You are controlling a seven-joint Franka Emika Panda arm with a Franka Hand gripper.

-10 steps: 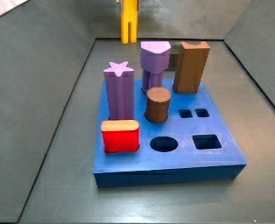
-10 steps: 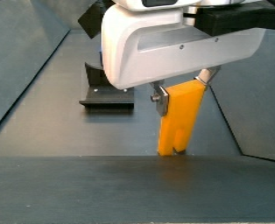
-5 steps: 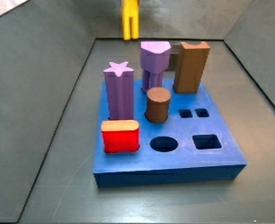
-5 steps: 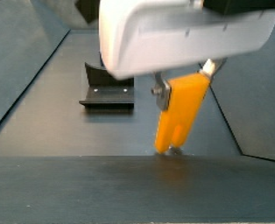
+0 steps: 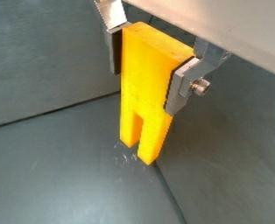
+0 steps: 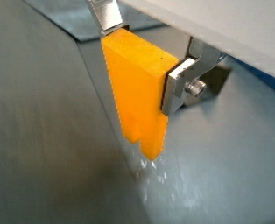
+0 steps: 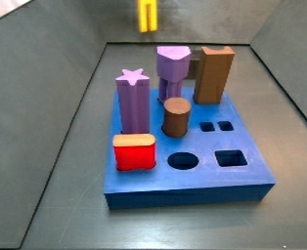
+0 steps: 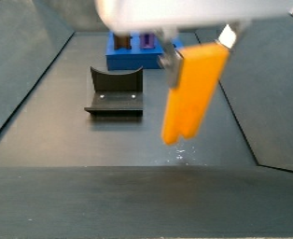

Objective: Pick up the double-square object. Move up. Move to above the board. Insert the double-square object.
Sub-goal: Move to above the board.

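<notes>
The board [image 7: 189, 166] is the largest thing in sight, a thick blue block lying on the grey floor in a side view, with a red block [image 7: 133, 151] at its near left corner, a purple star-topped peg [image 7: 133, 101], a short brown round peg [image 7: 176, 117], a purple peg [image 7: 173, 70] and a tall brown rectangular block [image 7: 216, 74] toward its far edge. Its round hole, square hole and two small square holes stand unfilled along the near right side.

The fixture [image 8: 116, 93] shows in both side views and partly in a wrist view, standing on the floor between the board's far end and the near edge of the table.

The double-square object [image 8: 193, 93] hangs clear of the floor, slightly tilted, beyond the board's far edge; in a side view [image 7: 146, 15] only its lower part shows at the top of the picture. The groove splitting its lower end into two legs shows in a wrist view [image 5: 144, 92].

The gripper [image 5: 147, 61] points downward and clamps the yellow block between its silver fingers [image 5: 185, 83], one plate on each side near the upper part, as both wrist views show [image 6: 137, 54]. The white housing of the arm fills the top of a side view.
</notes>
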